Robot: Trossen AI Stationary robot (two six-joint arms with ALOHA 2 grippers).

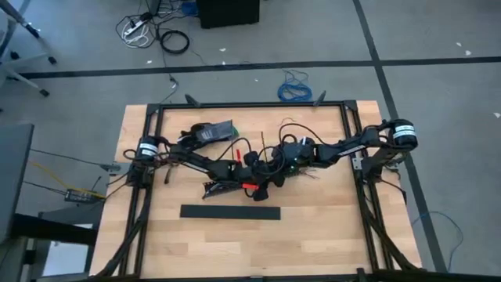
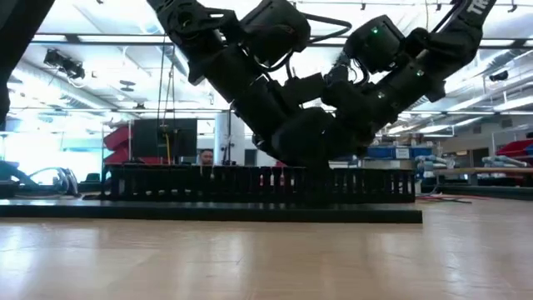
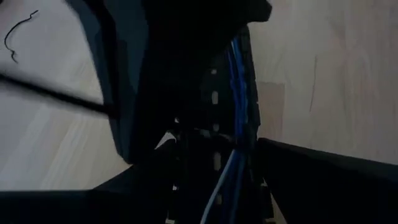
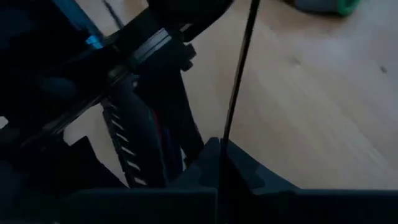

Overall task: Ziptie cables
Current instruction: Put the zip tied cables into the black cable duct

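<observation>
Both arms meet over the table's middle. The cables, mostly blue wires, run along a black slotted piece and pass between the fingers of my left gripper, which is shut on them. My right gripper sits just to the right of it and is shut on a ziptie, a thin black strip that stands up out of the fingers. In the high view my left gripper is next to a comb-edged channel. My left gripper has the blue cables and the slotted piece beside them between its two fingers, which lie across the bundle. The place of touch is dark and half hidden by the fingers themselves. The cables run on away from the gripper, low over the table. My right gripper pinches the ziptie at its lower end between its two fingers. The strip runs straight out past the fingertips, clear of the wood.
A flat black strip lies toward the near edge. A grey-black object sits at the far left of the middle. A second thin black strip and a small curled wire scrap lie on the wood. A black frame borders the table.
</observation>
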